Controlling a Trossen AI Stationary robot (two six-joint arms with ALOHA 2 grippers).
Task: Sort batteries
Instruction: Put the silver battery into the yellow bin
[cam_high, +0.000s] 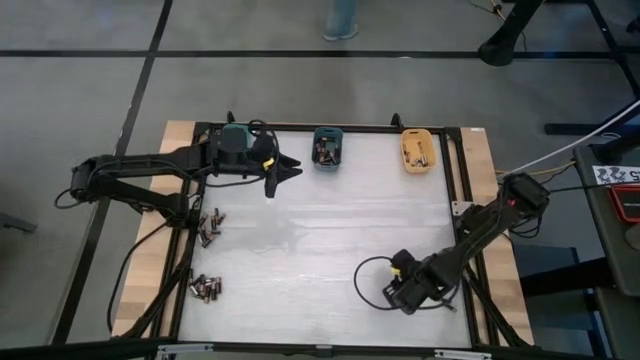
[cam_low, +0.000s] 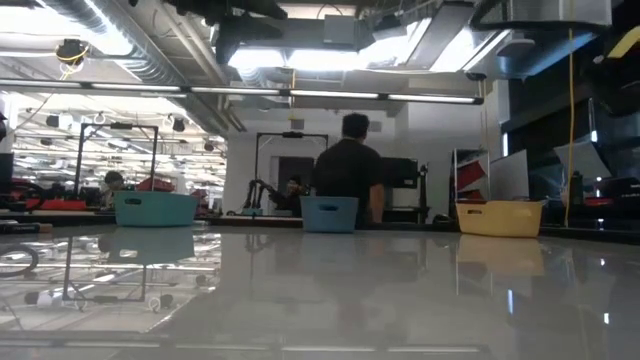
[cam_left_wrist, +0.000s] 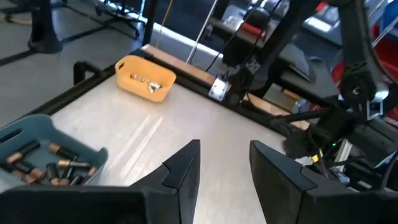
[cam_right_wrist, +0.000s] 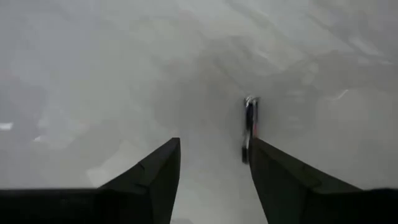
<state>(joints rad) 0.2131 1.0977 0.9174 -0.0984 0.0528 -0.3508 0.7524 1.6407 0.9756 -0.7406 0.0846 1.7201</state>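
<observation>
High view: right gripper (cam_high: 392, 297) low over the table's near right corner. Left gripper (cam_high: 287, 172) hangs near the far edge, beside the blue bin (cam_high: 327, 147). Loose batteries (cam_high: 207, 288) lie by the left edge.

Low view: three bins along the far edge; left gripper visible at the top.

Left wrist view: fingers (cam_left_wrist: 185, 168) partly open, empty.

Right wrist view: one battery (cam_right_wrist: 249, 127) on the table just beside one fingertip (cam_right_wrist: 264, 158), long axis along the fingers. Jaws apart, holding nothing. Right arm is nearer.
</observation>
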